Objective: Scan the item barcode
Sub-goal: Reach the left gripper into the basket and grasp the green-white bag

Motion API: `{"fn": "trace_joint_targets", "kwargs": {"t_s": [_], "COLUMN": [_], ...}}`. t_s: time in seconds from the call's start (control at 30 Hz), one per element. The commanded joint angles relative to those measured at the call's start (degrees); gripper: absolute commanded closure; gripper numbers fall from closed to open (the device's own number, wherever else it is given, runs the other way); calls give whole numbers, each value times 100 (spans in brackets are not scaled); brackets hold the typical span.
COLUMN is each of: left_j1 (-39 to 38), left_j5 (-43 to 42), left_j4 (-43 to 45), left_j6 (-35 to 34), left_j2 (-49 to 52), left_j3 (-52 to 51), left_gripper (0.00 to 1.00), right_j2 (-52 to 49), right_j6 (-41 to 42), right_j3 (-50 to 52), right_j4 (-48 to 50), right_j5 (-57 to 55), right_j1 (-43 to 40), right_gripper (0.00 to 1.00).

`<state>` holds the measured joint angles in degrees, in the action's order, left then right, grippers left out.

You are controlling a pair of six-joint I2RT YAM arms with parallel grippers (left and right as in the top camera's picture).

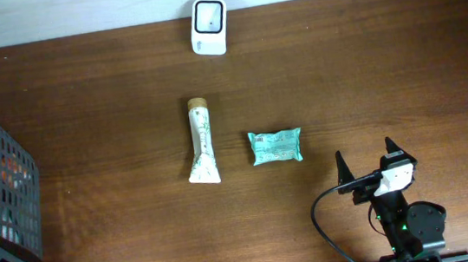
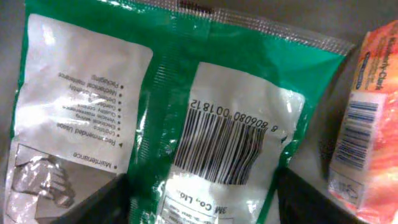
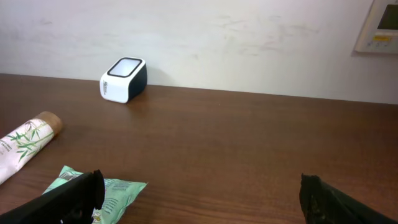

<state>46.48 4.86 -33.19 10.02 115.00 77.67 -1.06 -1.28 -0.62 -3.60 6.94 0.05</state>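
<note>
While the right claw (image 1: 366, 155) stands spread at the desk's (image 1: 108, 92) lower right, the left claw (image 2: 202, 194) flanks a green barcoded packet (image 2: 217, 112) filling its frame. Whether it pinches the packet, I cannot tell.

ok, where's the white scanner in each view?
Overhead: scanner at top centre, by the table's far edge.
Right wrist: scanner upper left, near the wall.
Left wrist: not in it.
Shared landmark: bamboo-print tube, nearer than the scanner in overhead, and at the left edge in right wrist.

Green packet (image 2: 180, 74) upside down, barcode (image 2: 217, 146) digits starting 8 806080, "3M Co." beneath, "Maintenance" heading, orange packet (image 2: 373, 112) "Clark"
</note>
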Motion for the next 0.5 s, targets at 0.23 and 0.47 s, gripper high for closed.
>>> {"fn": "trace_joint_targets", "kwargs": {"t_s": [0.23,0.47], "left_j1": [20,17], "left_j5": [-111,-168], "left_j4": [-240,-1716], "left_j6": [122,120], "left_j2": [765,66], "left_j3": [-612,1147], "left_gripper": [100,100], "right_j2": [22,22], "right_j6": [20,20], "right_j3": [31,31], "right_j4": [-26,-28], "right_j5": [50,50], "right_j1": [33,33], "right_gripper": [2,2]}}
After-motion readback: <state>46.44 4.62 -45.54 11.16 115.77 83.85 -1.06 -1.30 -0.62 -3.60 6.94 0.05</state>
